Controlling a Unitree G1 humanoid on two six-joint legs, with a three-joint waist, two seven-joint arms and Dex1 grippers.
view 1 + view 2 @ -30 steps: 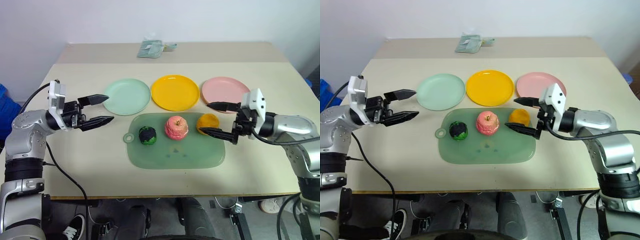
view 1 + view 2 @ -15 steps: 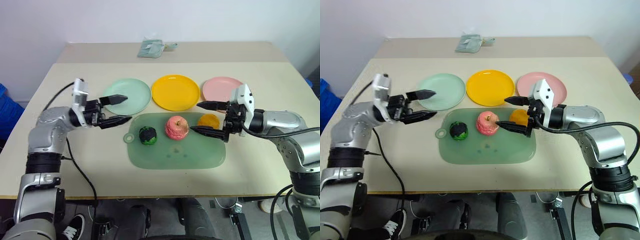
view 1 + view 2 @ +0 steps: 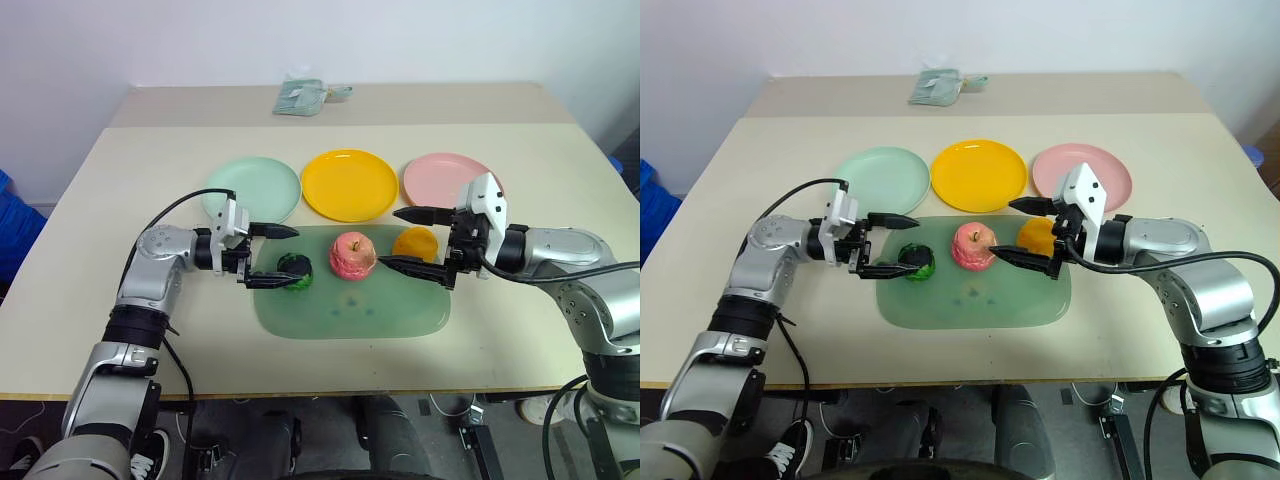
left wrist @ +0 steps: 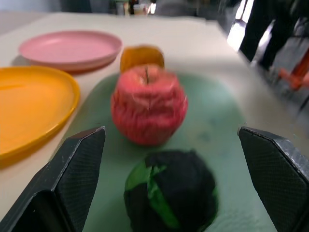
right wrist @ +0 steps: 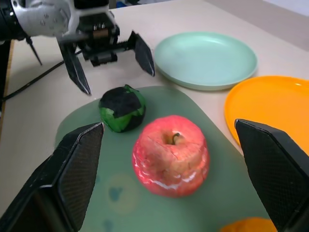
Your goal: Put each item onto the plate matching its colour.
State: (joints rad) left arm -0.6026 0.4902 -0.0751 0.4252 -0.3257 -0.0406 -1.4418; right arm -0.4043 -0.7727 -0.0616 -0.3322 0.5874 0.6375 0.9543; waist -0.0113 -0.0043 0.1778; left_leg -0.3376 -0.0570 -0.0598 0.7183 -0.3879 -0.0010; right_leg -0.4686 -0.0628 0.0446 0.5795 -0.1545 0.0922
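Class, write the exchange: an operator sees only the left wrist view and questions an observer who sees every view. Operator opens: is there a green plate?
Observer: Yes, the green plate lies beyond the board's left end.
Operator: Where is the right gripper?
Observer: The right gripper, open, points at the apple from the right.
Operator: Anything else on the table?
Observer: A small packet at the far edge.
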